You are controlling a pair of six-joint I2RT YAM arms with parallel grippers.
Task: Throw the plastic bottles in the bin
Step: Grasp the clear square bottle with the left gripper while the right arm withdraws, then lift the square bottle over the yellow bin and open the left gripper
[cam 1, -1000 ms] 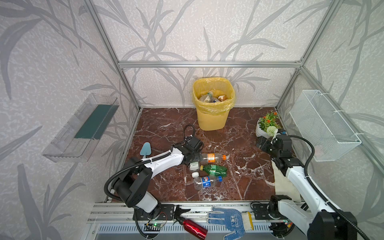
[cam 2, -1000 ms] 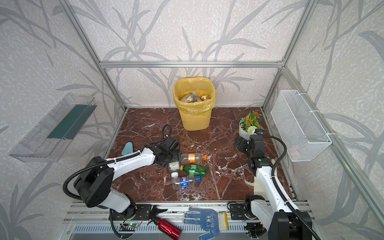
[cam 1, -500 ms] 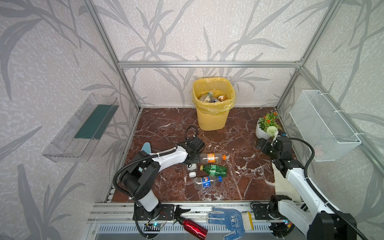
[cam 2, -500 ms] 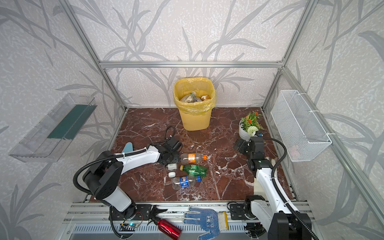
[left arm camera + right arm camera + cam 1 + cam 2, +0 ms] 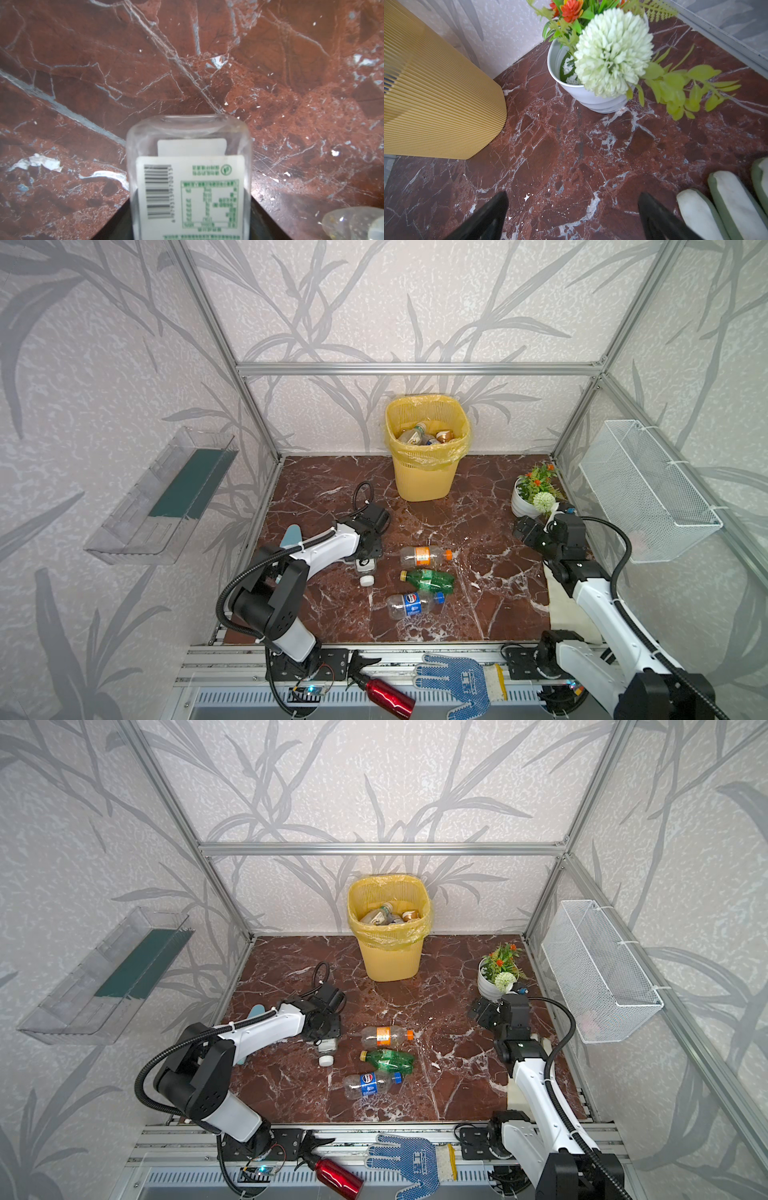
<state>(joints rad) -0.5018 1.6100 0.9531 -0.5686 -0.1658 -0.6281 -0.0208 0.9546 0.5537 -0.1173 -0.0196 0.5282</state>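
A small clear bottle (image 5: 366, 568) (image 5: 326, 1046) with a white cap and a green-white label lies on the marble floor. My left gripper (image 5: 365, 558) is shut on it; in the left wrist view the bottle (image 5: 189, 176) sits between the dark fingers (image 5: 122, 220), base pointing away. Three more plastic bottles lie just right of it: an orange-label one (image 5: 424, 555), a green one (image 5: 428, 578) and a blue-label one (image 5: 409, 601). The yellow bin (image 5: 424, 477) (image 5: 436, 99) stands at the back wall with several bottles inside. My right gripper (image 5: 524, 531) (image 5: 572, 207) is open and empty, near the flower pot.
A white flower pot (image 5: 528, 506) (image 5: 591, 97) stands at the right. A white wire basket (image 5: 648, 493) and a clear tray (image 5: 166, 497) hang on the side walls. A red metal bottle (image 5: 388, 695) and a blue glove (image 5: 461, 680) lie on the front rail.
The left gripper came down over the small clear bottle and its jaws narrowed onto it; the bottle shifted slightly left and the left arm's elbow swung. The right arm barely moved.
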